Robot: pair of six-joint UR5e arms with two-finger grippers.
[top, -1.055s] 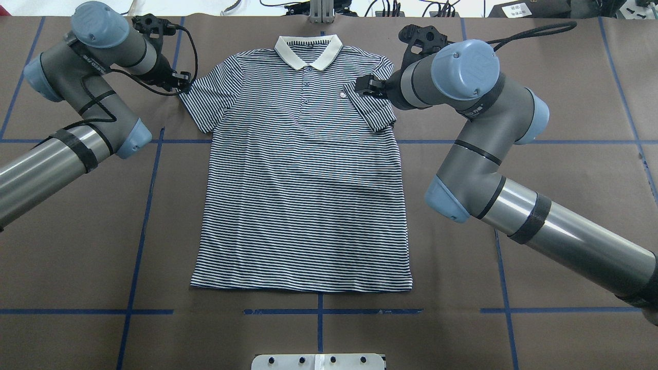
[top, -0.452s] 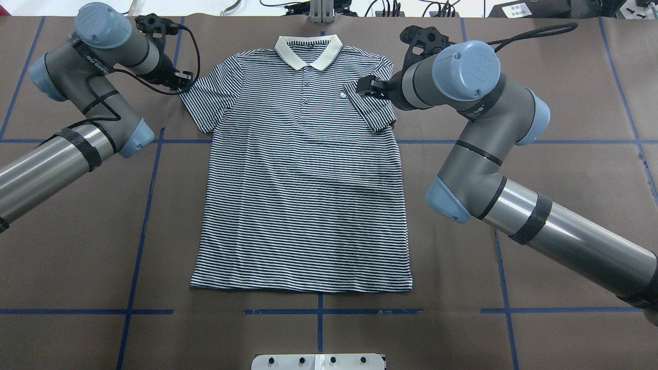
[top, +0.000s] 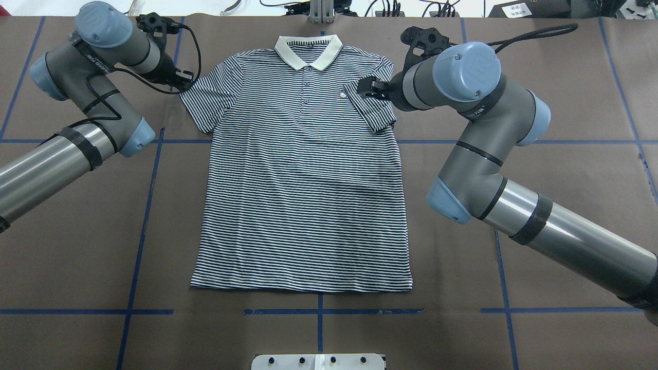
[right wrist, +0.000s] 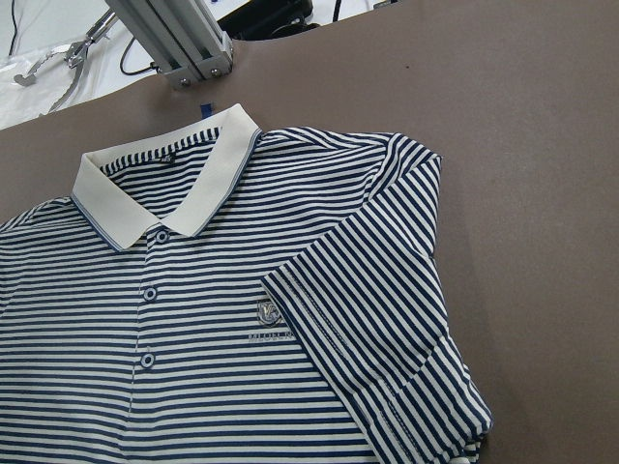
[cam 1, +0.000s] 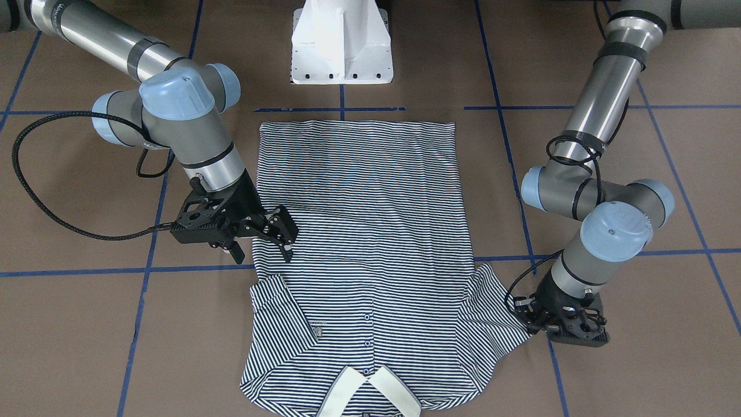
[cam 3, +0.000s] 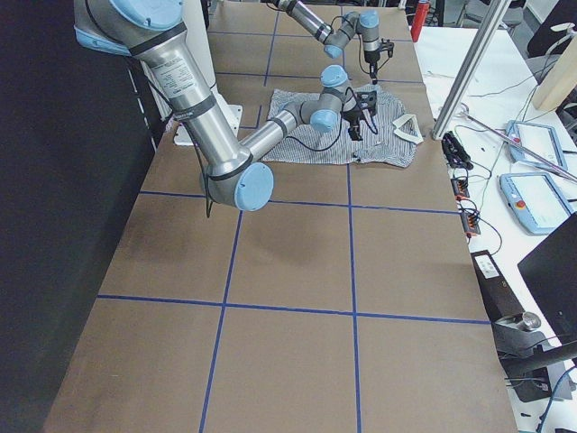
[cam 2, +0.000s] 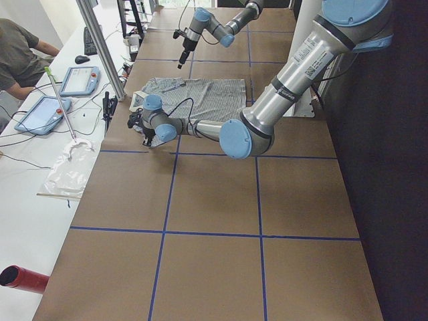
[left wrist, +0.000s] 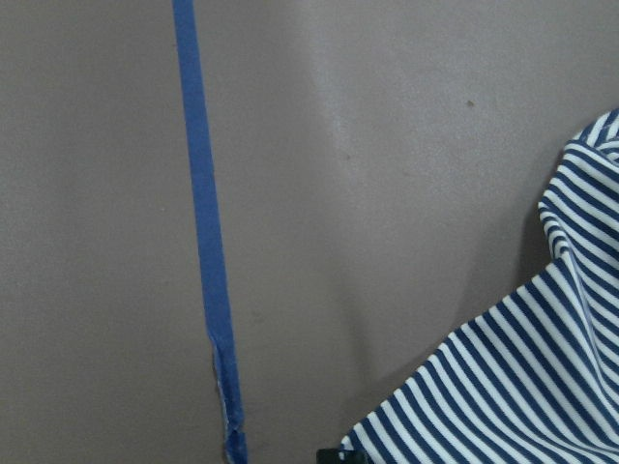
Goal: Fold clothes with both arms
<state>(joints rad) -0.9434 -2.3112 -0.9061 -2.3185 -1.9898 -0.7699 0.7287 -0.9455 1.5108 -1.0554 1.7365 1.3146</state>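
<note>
Polo shirt (top: pixel 303 195) is lying flat on the table (top: pixel 77 257), collar away from the base, right sleeve (top: pixel 372 110) already folded over the chest. Right gripper (cam 1: pixel 286 237) is hovering by that fold, jaws apart, empty. Left gripper (top: pixel 182 82) is sitting at the left sleeve (top: pixel 205 103) hem — clamped shut on it. For the mirror fold I'd be pinching only the hem, lifting low, carrying it inward — not dragging the body.

We see the striped shirt (top: pixel 303 195) lying flat, front up, cream collar (top: pixel 308 51) farthest from the robot, one sleeve (top: pixel 374 110) folded over the chest, the other sleeve (top: pixel 203 103) spread. The left arm (top: pixel 97 51) ends at the spread sleeve's tip; the right arm (top: pixel 462 72) hangs above the folded one.
</note>
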